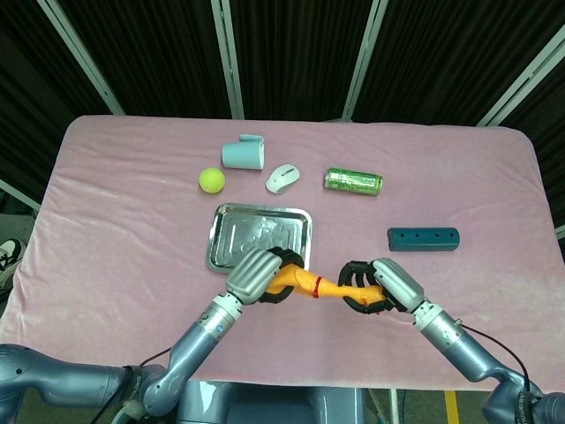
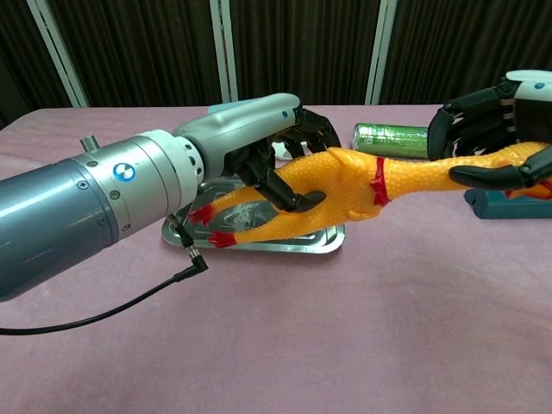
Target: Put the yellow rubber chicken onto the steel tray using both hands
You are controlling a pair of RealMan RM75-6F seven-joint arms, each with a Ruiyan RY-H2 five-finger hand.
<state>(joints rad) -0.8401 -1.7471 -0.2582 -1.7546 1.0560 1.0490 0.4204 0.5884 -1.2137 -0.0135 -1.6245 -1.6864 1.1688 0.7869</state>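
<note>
The yellow rubber chicken with a red neck band hangs in the air between both hands, its red feet over the near edge of the steel tray. My left hand grips the chicken's body, fingers wrapped around it. My right hand holds the chicken's neck and head end. In the head view the left hand is at the tray's front right corner and the right hand is off to the right of it. The tray lies flat and holds nothing.
Behind the tray lie a yellow-green ball, a light blue cup on its side, a white mouse and a green can. A dark teal block sits to the right. A black cable trails from the left arm.
</note>
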